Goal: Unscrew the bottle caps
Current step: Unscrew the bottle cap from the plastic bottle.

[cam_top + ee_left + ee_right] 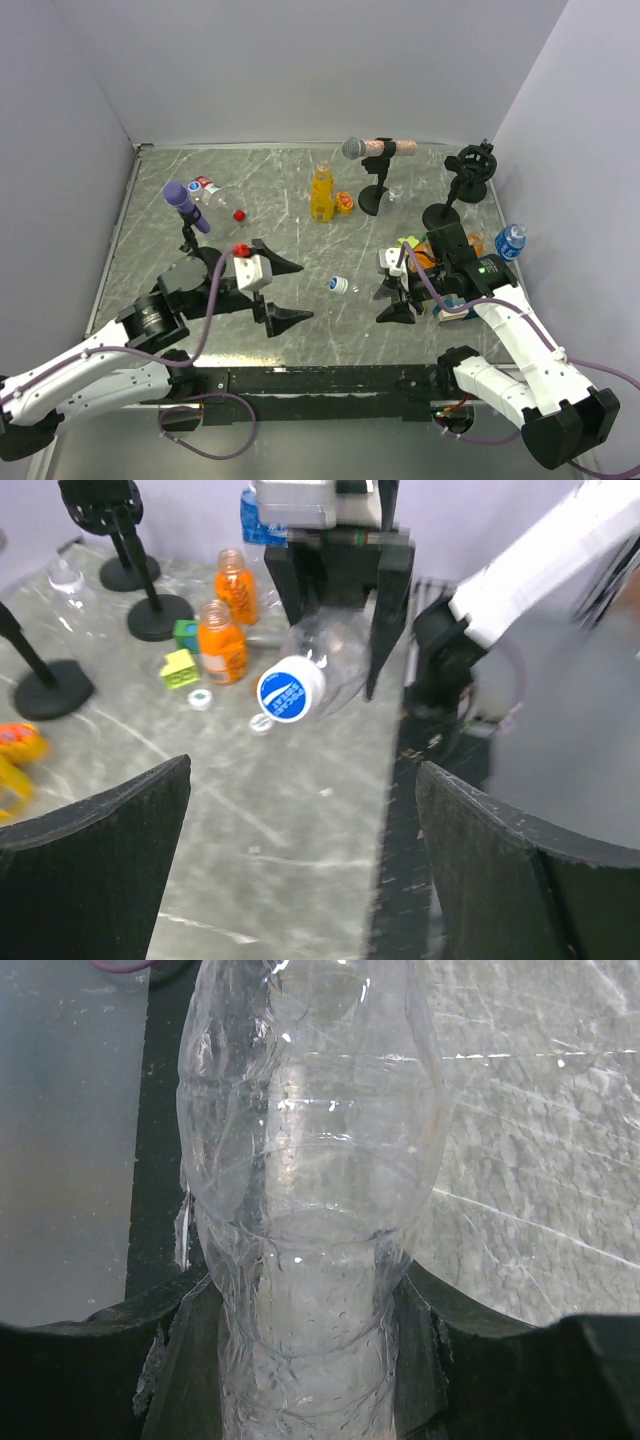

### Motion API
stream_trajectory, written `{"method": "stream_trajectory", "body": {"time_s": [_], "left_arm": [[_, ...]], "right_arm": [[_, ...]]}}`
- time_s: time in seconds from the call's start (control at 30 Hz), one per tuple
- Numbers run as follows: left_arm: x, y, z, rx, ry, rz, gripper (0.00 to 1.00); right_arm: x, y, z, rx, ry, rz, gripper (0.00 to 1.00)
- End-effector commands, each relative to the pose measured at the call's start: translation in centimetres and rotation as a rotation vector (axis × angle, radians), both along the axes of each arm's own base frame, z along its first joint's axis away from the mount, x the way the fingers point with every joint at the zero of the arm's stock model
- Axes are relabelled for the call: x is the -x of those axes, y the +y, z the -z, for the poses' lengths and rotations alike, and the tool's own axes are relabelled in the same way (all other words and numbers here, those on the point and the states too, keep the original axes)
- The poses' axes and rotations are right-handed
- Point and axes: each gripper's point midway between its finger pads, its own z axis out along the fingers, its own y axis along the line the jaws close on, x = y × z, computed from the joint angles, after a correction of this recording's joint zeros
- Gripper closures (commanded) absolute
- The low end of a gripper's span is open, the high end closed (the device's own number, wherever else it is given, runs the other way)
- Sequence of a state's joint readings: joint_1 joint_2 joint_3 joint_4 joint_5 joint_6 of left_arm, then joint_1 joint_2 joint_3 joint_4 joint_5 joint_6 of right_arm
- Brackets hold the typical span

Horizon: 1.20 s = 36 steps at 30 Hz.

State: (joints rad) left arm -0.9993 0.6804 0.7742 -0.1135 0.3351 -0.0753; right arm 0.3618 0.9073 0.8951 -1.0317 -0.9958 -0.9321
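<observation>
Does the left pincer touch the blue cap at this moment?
Apart. The left wrist view shows the open left pincer short of the blue cap, with bare table between them.

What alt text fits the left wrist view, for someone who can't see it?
The right claw grips a clear bottle, its blue cap pointing at the camera. The left claw frames the foreground, open and empty; two orange bottles stand on the grey table behind.

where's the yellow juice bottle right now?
Top view: the yellow juice bottle stands upright at the far middle of the table, just left of the microphone stand.
</observation>
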Motion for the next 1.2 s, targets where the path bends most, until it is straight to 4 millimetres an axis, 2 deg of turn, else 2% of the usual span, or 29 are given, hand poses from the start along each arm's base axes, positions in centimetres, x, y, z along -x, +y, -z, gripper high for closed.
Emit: {"method": "stream_trajectory", "body": {"time_s": [0.0, 0.17, 0.3, 0.53, 0.67, 0.8, 0.83, 1.1, 1.17], "left_arm": [[-1.0, -2.0, -1.2, -0.023, -0.303, 0.079, 0.03], [-1.8, -4.6, -0.4, -0.104, -0.346, 0.167, 0.01], [-2.2, -5.8, 0.5, -0.128, -0.331, 0.205, 0.10], [-2.3, -5.6, 0.4, -0.105, -0.317, 0.208, 0.21], [-2.4, -5.6, 0.2, -0.101, -0.314, 0.212, 0.34], [-2.3, -5.7, 0.5, -0.103, -0.297, 0.217, 0.41], [-2.3, -5.8, 0.0, -0.084, -0.310, 0.213, 0.42], [-2.3, -6.0, -0.4, -0.044, -0.306, 0.213, 0.42], [-2.3, -6.2, -0.2, -0.052, -0.299, 0.223, 0.54]], "right_arm": [[-0.2, 0.6, -0.9, -0.043, -0.032, -0.031, 0.73], [-0.3, 0.7, -1.1, -0.046, -0.030, -0.035, 0.73], [-0.2, 0.7, -1.1, -0.047, -0.031, -0.039, 0.73], [-0.3, 0.7, -0.9, -0.048, -0.031, -0.037, 0.73], [-0.2, 0.7, -1.0, -0.050, -0.028, -0.041, 0.73], [-0.2, 0.7, -1.0, -0.050, -0.027, -0.041, 0.73], [-0.1, 0.7, -1.0, -0.049, -0.027, -0.041, 0.73], [-0.2, 0.8, -1.0, -0.051, -0.025, -0.041, 0.73], [-0.2, 0.8, -1.0, -0.051, -0.025, -0.042, 0.73]]}}
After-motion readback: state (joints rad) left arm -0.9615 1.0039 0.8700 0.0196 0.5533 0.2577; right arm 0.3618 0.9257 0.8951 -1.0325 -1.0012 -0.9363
